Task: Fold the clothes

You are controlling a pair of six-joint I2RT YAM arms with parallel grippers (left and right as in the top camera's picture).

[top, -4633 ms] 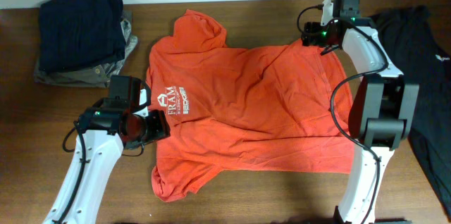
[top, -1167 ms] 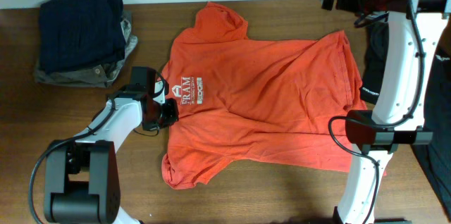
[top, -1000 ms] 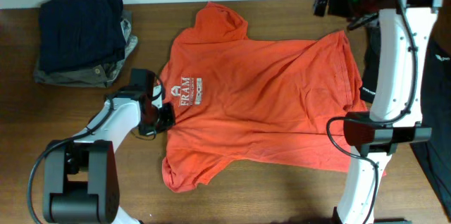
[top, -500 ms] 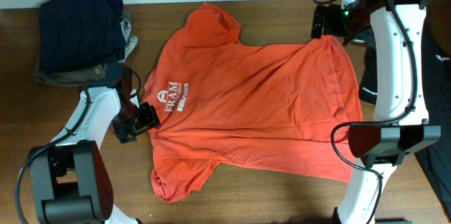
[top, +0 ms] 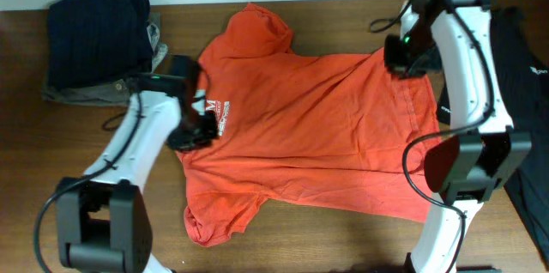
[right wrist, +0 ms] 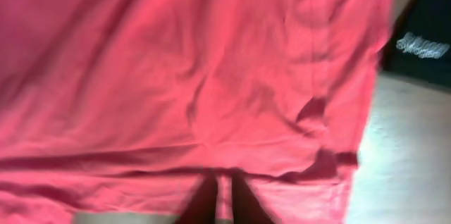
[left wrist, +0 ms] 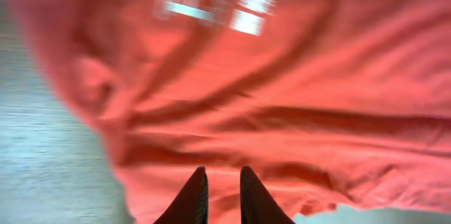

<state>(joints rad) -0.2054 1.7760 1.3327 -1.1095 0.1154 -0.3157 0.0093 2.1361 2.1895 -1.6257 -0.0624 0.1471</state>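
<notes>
The brown wooden tabletop (top: 326, 240) carries an orange-red short-sleeved cotton T-shirt (top: 317, 127). It is spread front-up across the middle, neck toward the left edge and hem toward the right edge, with the white chest lettering (top: 219, 117) showing.

The left gripper (top: 190, 133) sits at the neck end beside the lettering. In the left wrist view its fingers (left wrist: 192, 197) stand almost together, empty, above the cloth.

The right gripper (top: 400, 55) sits at the hem corner nearest the far edge. Its fingers (right wrist: 203, 206) are likewise nearly closed, empty and well above the cloth.

Assessment: both appear to move empty above the shirt. No fold is made yet.

A folded stack of navy and grey garments (top: 99, 41) lies at the far left corner. A black garment (top: 515, 75) lies at the right edge, just beside the hem.
</notes>
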